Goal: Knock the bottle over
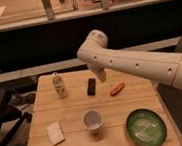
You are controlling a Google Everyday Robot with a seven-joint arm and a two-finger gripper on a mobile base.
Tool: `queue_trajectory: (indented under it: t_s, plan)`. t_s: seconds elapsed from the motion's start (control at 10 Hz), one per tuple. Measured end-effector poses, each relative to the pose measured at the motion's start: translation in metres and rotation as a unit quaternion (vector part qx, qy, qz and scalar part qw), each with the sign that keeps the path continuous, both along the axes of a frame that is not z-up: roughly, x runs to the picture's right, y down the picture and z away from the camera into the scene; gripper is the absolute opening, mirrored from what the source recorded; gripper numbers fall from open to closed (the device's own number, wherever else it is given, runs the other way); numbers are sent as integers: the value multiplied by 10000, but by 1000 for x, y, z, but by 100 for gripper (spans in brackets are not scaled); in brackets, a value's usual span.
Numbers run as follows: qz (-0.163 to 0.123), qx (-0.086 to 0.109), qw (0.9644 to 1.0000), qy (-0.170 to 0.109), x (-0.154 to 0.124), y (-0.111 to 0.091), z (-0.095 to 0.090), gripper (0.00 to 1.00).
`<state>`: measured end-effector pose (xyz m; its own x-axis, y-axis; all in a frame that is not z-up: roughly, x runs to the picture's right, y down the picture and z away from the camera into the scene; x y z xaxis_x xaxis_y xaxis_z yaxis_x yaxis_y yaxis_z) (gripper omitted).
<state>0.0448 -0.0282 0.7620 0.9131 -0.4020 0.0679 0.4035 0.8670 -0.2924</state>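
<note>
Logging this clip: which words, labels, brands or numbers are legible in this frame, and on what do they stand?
No text can be read anywhere.
bottle: pale label, any print too small to read.
black block, cup, green plate: no markings show.
gripper, hanging over the table just right of the black block: no markings show.

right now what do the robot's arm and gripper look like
The arm is a thick, cream-white tube with rounded joints and a row of small dark dots along its side. No cables show. The gripper, equally pale, hangs close beside the black block.
</note>
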Motion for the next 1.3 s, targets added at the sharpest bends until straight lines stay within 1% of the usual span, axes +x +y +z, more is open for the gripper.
queue_trajectory:
  t_s: [0.3,0.6,0.9,1.1,1.3]
  plan:
    - [-156,71,9998,-95,-5,-7,5,80]
    - [-333,162,9992,-171,-27,-15,11,80]
    - [-443,251,9985,-187,-29,-22,17,79]
    - [-500,287,9981,-208,-38,-27,21,64]
    - [-527,317,9979,-219,-43,-29,27,44]
